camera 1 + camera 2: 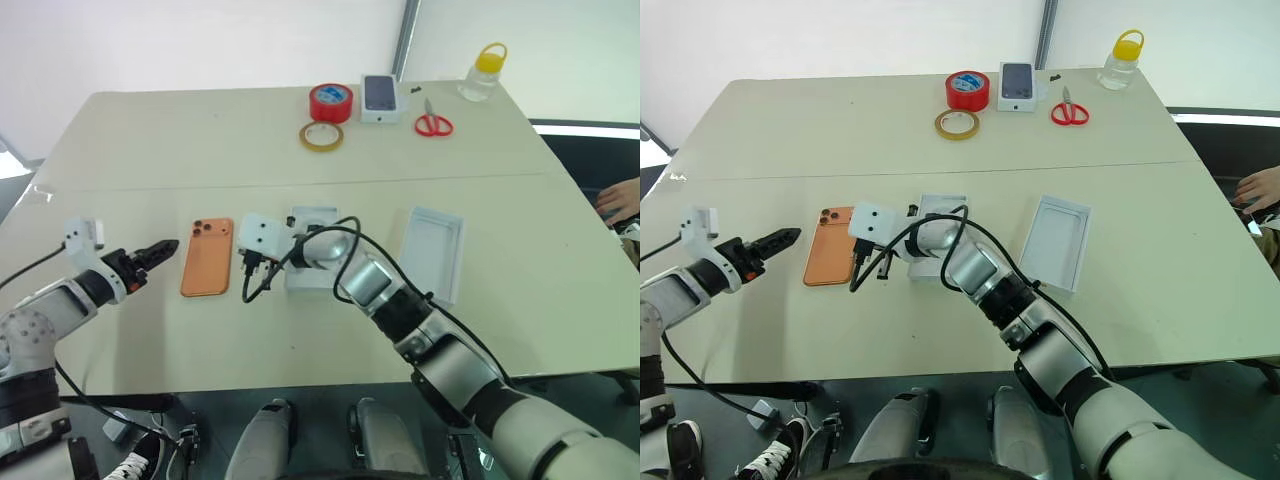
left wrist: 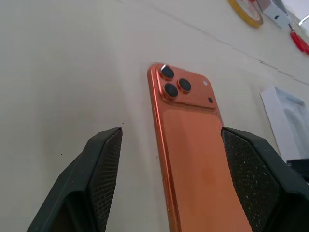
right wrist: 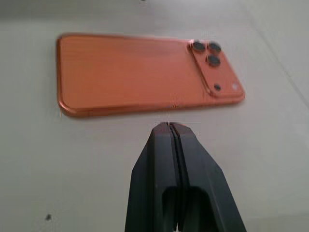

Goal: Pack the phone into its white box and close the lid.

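The orange phone [image 1: 207, 257] lies back up on the beige table, its camera cluster at the far end. My left gripper [image 1: 160, 250] hovers just to its left, pointing at it, fingers [image 2: 104, 164] open wide; in the left wrist view the phone [image 2: 193, 145] lies ahead between them. My right gripper [image 1: 250, 270] is shut and empty, just right of the phone [image 3: 140, 72], its tip [image 3: 169, 126] near the long edge. The white box [image 1: 312, 222] lies behind my right wrist, partly hidden. The lid [image 1: 433, 253] rests inside up further right.
At the table's far side are a red tape roll [image 1: 330, 102], a yellow tape ring [image 1: 321, 135], a small white box showing a dark phone [image 1: 380, 97], red scissors [image 1: 433, 124] and a yellow-capped bottle [image 1: 483, 72]. A person's hand [image 1: 620, 200] shows at the right edge.
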`<state>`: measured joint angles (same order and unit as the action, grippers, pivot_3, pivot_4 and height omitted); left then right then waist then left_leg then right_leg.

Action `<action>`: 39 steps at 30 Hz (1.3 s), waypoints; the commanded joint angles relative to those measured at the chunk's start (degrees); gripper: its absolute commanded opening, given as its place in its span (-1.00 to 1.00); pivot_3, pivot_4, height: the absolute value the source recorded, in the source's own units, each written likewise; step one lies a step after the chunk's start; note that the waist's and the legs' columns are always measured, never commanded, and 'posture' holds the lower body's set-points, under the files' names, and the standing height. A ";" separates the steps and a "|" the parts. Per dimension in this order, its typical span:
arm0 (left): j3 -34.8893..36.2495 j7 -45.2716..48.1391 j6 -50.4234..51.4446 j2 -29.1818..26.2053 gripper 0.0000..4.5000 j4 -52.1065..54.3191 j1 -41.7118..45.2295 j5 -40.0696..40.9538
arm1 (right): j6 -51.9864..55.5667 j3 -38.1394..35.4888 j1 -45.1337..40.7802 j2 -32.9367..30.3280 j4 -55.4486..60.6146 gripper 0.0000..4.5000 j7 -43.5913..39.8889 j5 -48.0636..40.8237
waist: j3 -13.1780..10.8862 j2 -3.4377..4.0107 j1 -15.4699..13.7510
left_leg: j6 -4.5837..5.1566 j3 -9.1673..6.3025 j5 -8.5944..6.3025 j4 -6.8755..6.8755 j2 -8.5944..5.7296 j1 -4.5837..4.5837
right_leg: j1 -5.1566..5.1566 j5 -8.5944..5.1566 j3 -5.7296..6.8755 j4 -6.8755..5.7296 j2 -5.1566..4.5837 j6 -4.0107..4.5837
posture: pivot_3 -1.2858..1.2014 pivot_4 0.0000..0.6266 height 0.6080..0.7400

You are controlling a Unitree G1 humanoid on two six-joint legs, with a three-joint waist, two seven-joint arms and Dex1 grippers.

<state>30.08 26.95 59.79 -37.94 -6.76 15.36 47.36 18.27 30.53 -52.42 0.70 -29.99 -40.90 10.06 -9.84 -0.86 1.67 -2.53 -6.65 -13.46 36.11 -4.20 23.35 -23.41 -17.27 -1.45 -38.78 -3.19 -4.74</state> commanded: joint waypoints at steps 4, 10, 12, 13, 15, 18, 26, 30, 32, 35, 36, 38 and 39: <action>-0.17 -0.38 8.06 0.53 0.54 -2.45 2.77 2.53 | -3.24 0.14 -4.63 4.56 -8.79 -0.99 -0.76 1.29 | 0.00 -0.01 0.90 | -0.01 -0.01 0.01 0.01 0.00 0.00 | -0.04 0.00 0.00 -0.16 0.00 0.00 | 0.03 -0.52 1.00; -2.64 0.22 12.24 0.78 0.54 -3.31 3.71 1.17 | -4.06 -0.14 -5.16 6.27 -11.49 -0.99 -0.53 2.01 | 0.01 -0.01 1.00 | -0.02 -0.01 0.01 0.00 0.00 -0.03 | -0.09 0.00 -0.03 -0.28 0.01 0.01 | 0.03 -0.52 1.00; -3.41 0.16 12.24 0.99 0.54 -3.90 3.53 0.13 | -3.24 -0.17 -5.30 6.71 -12.22 -0.99 0.12 2.65 | 0.02 -0.01 0.97 | -0.03 -0.01 0.01 0.01 0.00 -0.03 | -0.08 0.00 -0.03 -0.28 0.00 0.00 | 0.03 -0.52 1.00; -3.97 0.28 12.02 0.88 0.54 -3.97 3.30 -0.45 | -3.12 -0.30 -5.43 6.88 -12.48 -0.99 0.40 2.86 | 0.02 0.00 0.93 | -0.03 0.00 0.02 0.01 0.00 -0.04 | -0.07 0.00 -0.03 -0.28 0.00 0.01 | 0.03 -0.52 1.00; -4.81 0.80 11.54 1.15 0.54 -4.63 2.99 -1.35 | -2.54 -0.75 -5.83 7.16 -12.92 -0.99 0.52 2.97 | 0.04 0.02 0.90 | -0.04 0.00 0.02 0.00 -0.01 -0.06 | -0.06 0.00 -0.04 -0.28 0.00 0.01 | 0.03 -0.52 1.00; -5.95 1.28 12.03 2.39 0.54 -4.35 3.35 -1.64 | -1.62 -1.15 -6.18 7.47 -13.15 -0.99 0.32 2.83 | 0.07 0.06 0.83 | -0.04 0.00 0.02 0.00 -0.02 -0.09 | -0.04 0.00 -0.04 -0.27 -0.01 0.01 | 0.03 -0.52 1.00; -8.37 2.07 12.84 4.87 0.54 -2.05 4.08 -2.22 | -0.59 -1.30 -5.74 7.76 -12.20 -0.99 -0.12 3.03 | 0.13 0.08 0.36 | -0.02 -0.01 0.01 0.01 -0.07 -0.17 | -0.03 -0.01 -0.03 -0.25 -0.06 0.00 | 0.03 -0.52 1.00; -8.83 2.51 15.13 6.28 0.54 -1.82 4.36 -1.31 | -0.34 -1.03 -5.29 7.60 -11.85 -0.99 -0.24 3.24 | 0.21 0.13 0.34 | -0.01 -0.01 0.00 0.00 -0.07 -0.21 | -0.02 -0.01 -0.03 -0.25 -0.06 0.00 | 0.03 -0.52 1.00; -9.10 2.56 16.16 6.88 0.54 -1.61 4.84 -1.02 | -0.28 -1.07 -5.17 7.39 -11.80 -0.99 -0.27 3.27 | 0.25 0.15 0.33 | -0.01 -0.01 0.00 0.00 -0.08 -0.23 | -0.01 -0.01 -0.02 -0.23 -0.06 0.00 | 0.03 -0.52 1.00; -9.22 2.83 16.60 7.34 0.54 -1.47 5.58 -1.06 | -0.45 -1.11 -5.16 7.16 -11.81 -0.99 -0.26 3.35 | 0.26 0.14 0.28 | 0.00 -0.01 0.00 0.00 -0.08 -0.26 | 0.01 -0.01 -0.02 -0.23 -0.07 0.00 | 0.03 -0.52 1.00; -8.97 2.28 15.82 7.53 0.54 -1.67 5.84 -1.77 | -0.50 -1.12 -5.14 7.08 -11.81 -0.99 -0.28 3.36 | 0.26 0.14 0.29 | 0.00 -0.01 0.00 0.00 -0.08 -0.26 | 0.01 -0.01 -0.02 -0.23 -0.07 0.00 | 0.03 -0.52 1.00; -8.18 1.23 14.76 7.90 0.54 -2.37 6.38 -2.81 | -0.54 -1.12 -5.08 6.96 -11.78 -0.99 -0.34 3.37 | 0.26 0.14 0.27 | 0.00 -0.01 0.00 0.00 -0.08 -0.26 | 0.02 -0.01 -0.02 -0.23 -0.07 0.00 | 0.03 -0.52 1.00; -7.42 0.84 14.56 8.07 0.54 -3.09 6.80 -2.96 | -0.52 -1.13 -5.03 6.93 -11.71 -0.99 -0.36 3.36 | 0.26 0.15 0.22 | 0.00 -0.01 0.00 0.00 -0.08 -0.26 | 0.02 -0.01 -0.02 -0.23 -0.07 0.00 | 0.03 -0.52 1.00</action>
<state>25.73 28.28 72.25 -31.79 -7.75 23.02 44.88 18.31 29.97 -57.18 7.13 -43.47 -40.96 13.34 -9.58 -0.71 1.89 -2.53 -6.66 -13.46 36.11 -4.29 23.08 -23.40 -17.28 -1.47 -39.01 -3.26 -4.74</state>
